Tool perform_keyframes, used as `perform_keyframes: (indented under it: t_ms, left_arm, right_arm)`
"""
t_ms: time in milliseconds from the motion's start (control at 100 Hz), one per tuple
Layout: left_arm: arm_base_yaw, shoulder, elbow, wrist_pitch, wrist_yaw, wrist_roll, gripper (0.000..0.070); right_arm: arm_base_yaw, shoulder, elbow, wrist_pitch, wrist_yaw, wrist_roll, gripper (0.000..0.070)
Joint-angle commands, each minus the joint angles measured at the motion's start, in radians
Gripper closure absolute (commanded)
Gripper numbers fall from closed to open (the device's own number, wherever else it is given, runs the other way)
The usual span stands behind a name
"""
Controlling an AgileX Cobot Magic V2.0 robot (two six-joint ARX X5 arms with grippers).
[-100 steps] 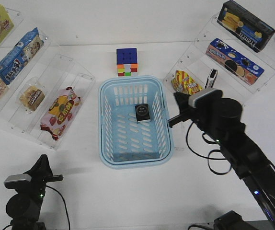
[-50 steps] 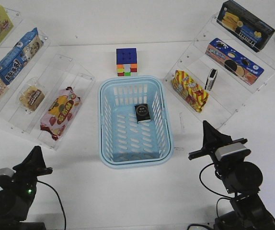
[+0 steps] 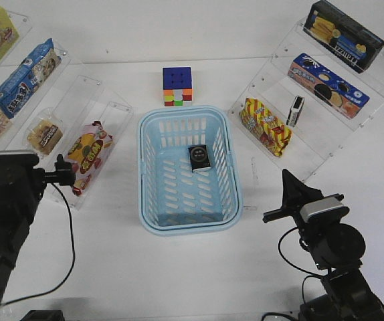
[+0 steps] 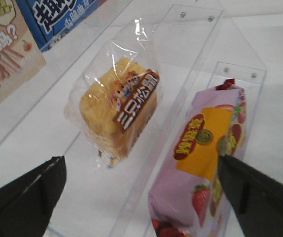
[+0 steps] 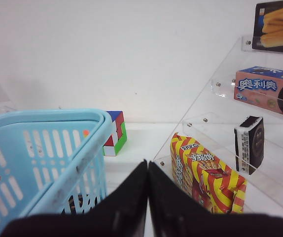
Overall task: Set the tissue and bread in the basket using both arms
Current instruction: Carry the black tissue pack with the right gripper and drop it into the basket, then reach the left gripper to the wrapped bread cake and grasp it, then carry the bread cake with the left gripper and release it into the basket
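The tissue (image 3: pixel 199 158), a black pack with a round grey mark, lies inside the light blue basket (image 3: pixel 188 227) toward its far right. The bread (image 3: pixel 43 136) sits on the left clear shelf in its clear wrapper. In the left wrist view the bread (image 4: pixel 117 111) lies just ahead of my open left gripper (image 4: pixel 141 170), untouched. In the front view my left gripper (image 3: pixel 61 167) hovers by the shelf's lower steps. My right gripper (image 3: pixel 289 184) is shut and empty, to the right of the basket. In the right wrist view its closed fingers (image 5: pixel 148 168) point past the basket's rim (image 5: pixel 48 118).
A pink-red packet (image 4: pixel 205 158) lies on the shelf step beside the bread, under my left gripper's right finger. The right shelf holds a yellow-red striped snack bag (image 3: pixel 265 126), a small upright black-and-white pack (image 3: pixel 296 110) and biscuit boxes. A colour cube (image 3: pixel 177 86) stands behind the basket.
My left arm has risen from the front left and swung up to the left shelf, near the bread. My right arm drew back from the basket's right side and has since held still.
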Motion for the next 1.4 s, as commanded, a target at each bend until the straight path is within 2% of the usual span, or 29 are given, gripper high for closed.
perform_keyframes:
  t_ms: [0,180,330,400,500,590,730,810,950,1040,1150,1220,1310,1390]
  left_arm:
    - [0.002,0.076,0.064,0.005,-0.023,0.076,0.0090]
    - [0.003,0.251,0.177,0.002,-0.115,0.099,0.0091]
    - [0.015,0.355,0.228,-0.003,-0.122,0.100,0.0114]
    - [0.018,0.389,0.241,0.000,-0.126,0.099,0.0233]
    - [0.023,0.414,0.246,-0.001,-0.125,0.100,0.0498]
    - [0.024,0.416,0.246,-0.006,-0.125,0.100,0.0693]
    - [0.023,0.399,0.266,-0.006,-0.122,0.103,0.0700]
    - [0.012,0.366,0.284,-0.007,-0.095,0.103,0.0700]
    - [-0.026,0.287,0.330,-0.013,0.034,0.090,0.0699]
    - [-0.062,0.230,0.350,-0.011,0.204,0.044,0.0700]
    - [-0.123,0.184,0.351,-0.002,0.430,-0.048,0.0699]
    - [-0.173,0.181,0.351,-0.007,0.536,-0.085,0.0699]
    - [-0.256,0.193,0.351,-0.012,0.613,-0.100,0.0699]
    - [-0.340,0.216,0.351,-0.009,0.632,-0.100,0.0698]
  right_arm:
    - [0.003,0.003,0.008,0.010,0.000,0.013,0.0700]
    - [0.003,0.003,0.008,0.008,0.000,0.013,0.0700]
    - [0.003,0.003,0.008,0.001,0.000,0.013,0.0700]
    - [0.003,0.003,0.008,0.000,0.000,0.013,0.0700]
    - [0.003,0.003,0.008,0.000,0.000,0.013,0.0700]
    - [0.003,0.003,0.008,0.000,0.000,0.013,0.0700]
    - [0.003,0.003,0.008,0.000,0.000,0.013,0.0700]
    - [0.003,0.003,0.008,0.000,0.000,0.013,0.0700]
    - [0.003,0.002,0.008,0.000,0.000,0.013,0.0700]
    - [0.003,0.003,0.008,0.000,0.000,0.013,0.0700]
    - [0.003,0.003,0.008,0.001,0.001,0.013,0.0700]
    - [0.003,0.003,0.008,0.000,0.001,0.013,0.0700]
    - [0.003,0.003,0.008,0.001,0.001,0.013,0.0700]
    - [0.003,0.003,0.008,0.000,0.001,0.013,0.0700]
